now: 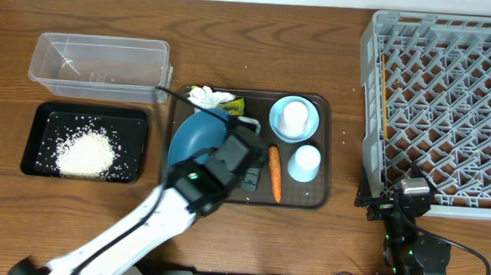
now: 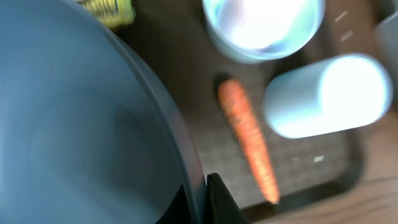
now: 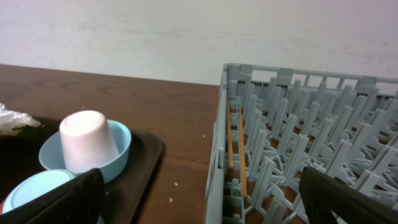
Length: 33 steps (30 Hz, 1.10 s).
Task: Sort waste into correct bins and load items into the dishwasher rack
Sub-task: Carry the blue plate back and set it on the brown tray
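Note:
My left gripper (image 1: 235, 145) is shut on the right rim of the dark-blue dish (image 1: 191, 139), which I hold above the brown serving tray (image 1: 326, 142). In the left wrist view the dish (image 2: 81, 130) fills the left side, with the jaws (image 2: 202, 199) pinching its rim. The carrot (image 1: 275, 173) (image 2: 249, 143) lies just right of the dish. The pale-blue bowl (image 1: 307, 126) holds an upturned white cup (image 1: 294, 116). A pale-blue cup (image 1: 304, 162) stands below it. Tissue (image 1: 207, 94) and the snack wrapper (image 1: 233, 106) lie at the tray's back. My right gripper (image 1: 402, 196) (image 3: 205, 208) is open and empty beside the dishwasher rack (image 1: 370, 93).
The clear tub (image 1: 98, 62) stands empty at the back left. The black tray (image 1: 132, 127) in front of it holds a pile of rice (image 1: 85, 154). Two chopsticks (image 3: 235, 149) lie along the rack's left wall. A few rice grains (image 3: 174, 183) dot the table.

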Available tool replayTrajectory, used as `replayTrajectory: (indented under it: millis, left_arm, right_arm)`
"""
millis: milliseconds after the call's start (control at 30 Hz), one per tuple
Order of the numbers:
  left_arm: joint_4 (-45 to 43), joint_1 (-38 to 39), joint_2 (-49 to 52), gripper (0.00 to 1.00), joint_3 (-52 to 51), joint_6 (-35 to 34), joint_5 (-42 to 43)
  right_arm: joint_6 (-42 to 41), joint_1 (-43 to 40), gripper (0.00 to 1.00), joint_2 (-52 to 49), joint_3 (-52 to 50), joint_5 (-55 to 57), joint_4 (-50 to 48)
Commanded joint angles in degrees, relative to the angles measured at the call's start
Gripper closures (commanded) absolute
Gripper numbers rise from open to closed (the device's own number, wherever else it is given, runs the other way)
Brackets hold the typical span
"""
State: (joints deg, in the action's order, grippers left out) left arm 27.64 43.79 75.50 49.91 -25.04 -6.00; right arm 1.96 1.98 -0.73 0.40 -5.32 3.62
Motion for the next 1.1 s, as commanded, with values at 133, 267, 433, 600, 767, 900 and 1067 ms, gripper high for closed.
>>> replayTrajectory:
  millis: [133, 267, 433, 600, 767, 900, 1067]
  left_arm:
    - [-0.1, 1.9, 9.9, 0.94, 0.9, 0.3, -5.2]
    - [0.0, 1.9, 13.0, 0.93, 0.9, -0.8, -5.2]
    - [0.0, 1.9, 13.5, 0.63, 1.0, -0.7, -4.3]
    - [1.2, 1.9, 12.5, 0.57, 1.0, -0.8, -3.0]
    - [4.9, 1.9, 8.2, 0.55, 1.0, -0.8, -3.0]
    - [7.1, 1.9, 1.4, 0.51, 1.3, -2.2, -3.0]
    - [8.2, 1.9, -8.5, 0.14, 1.3, -3.4, -3.0]
  right_arm:
    - [-0.2, -0.6, 0.01, 0.2, -0.1, 0.4, 0.2]
    - [-0.2, -0.6, 0.01, 0.2, -0.1, 0.4, 0.2]
    - [-0.2, -0.6, 0.01, 0.2, -0.1, 0.4, 0.2]
    - [-0.2, -0.6, 0.01, 0.2, -0.1, 0.4, 0.2]
    - [-0.2, -0.6, 0.01, 0.2, -0.1, 0.4, 0.2]
    - [-0.2, -0.6, 0.01, 0.2, -0.1, 0.4, 0.2]
    - [-0.2, -0.6, 0.01, 0.2, -0.1, 0.4, 0.2]
